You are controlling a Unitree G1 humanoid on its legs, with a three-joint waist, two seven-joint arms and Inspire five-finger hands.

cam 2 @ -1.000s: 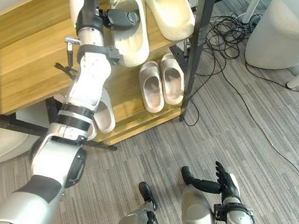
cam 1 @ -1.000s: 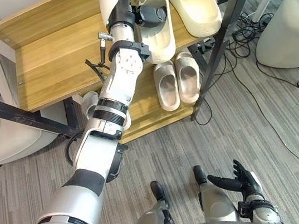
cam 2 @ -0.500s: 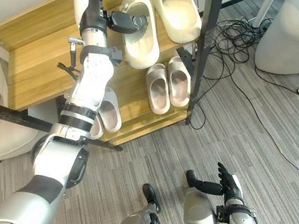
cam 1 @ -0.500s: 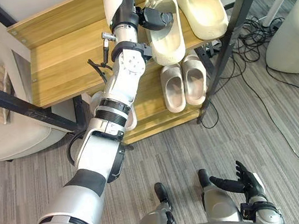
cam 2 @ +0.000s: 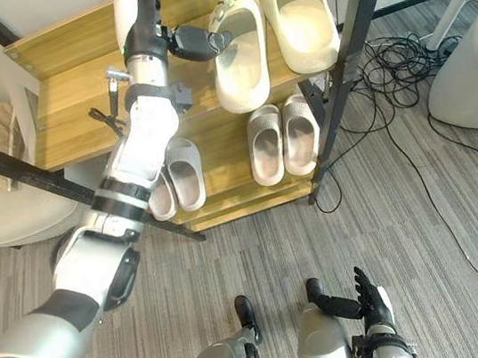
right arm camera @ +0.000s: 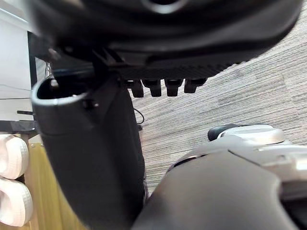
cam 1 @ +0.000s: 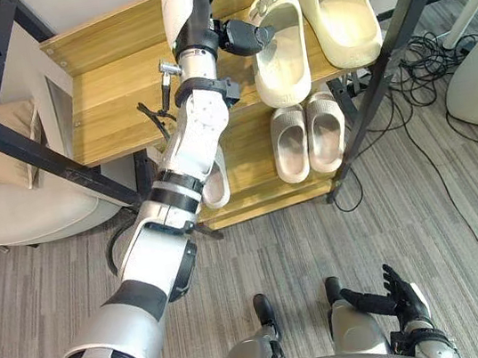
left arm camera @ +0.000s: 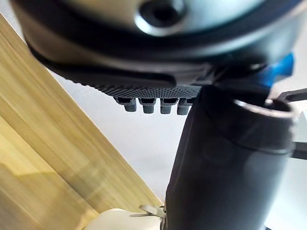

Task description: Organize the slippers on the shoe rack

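- Our left hand (cam 1: pixel 240 36), fingers straight, touches the cream slipper (cam 1: pixel 279 47) on the shoe rack (cam 1: pixel 110 99), top shelf, 12 o'clock.
- Our right hand (cam 1: pixel 407 301) hangs spread, 5 o'clock.
- We judge the slipper light and springy; grip its rim.

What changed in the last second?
Left hand slid left off the left cream slipper on the top shelf; its fingers now only reach the slipper's side. Camera shifted. That slipper, its mate and the open right hand stayed put.
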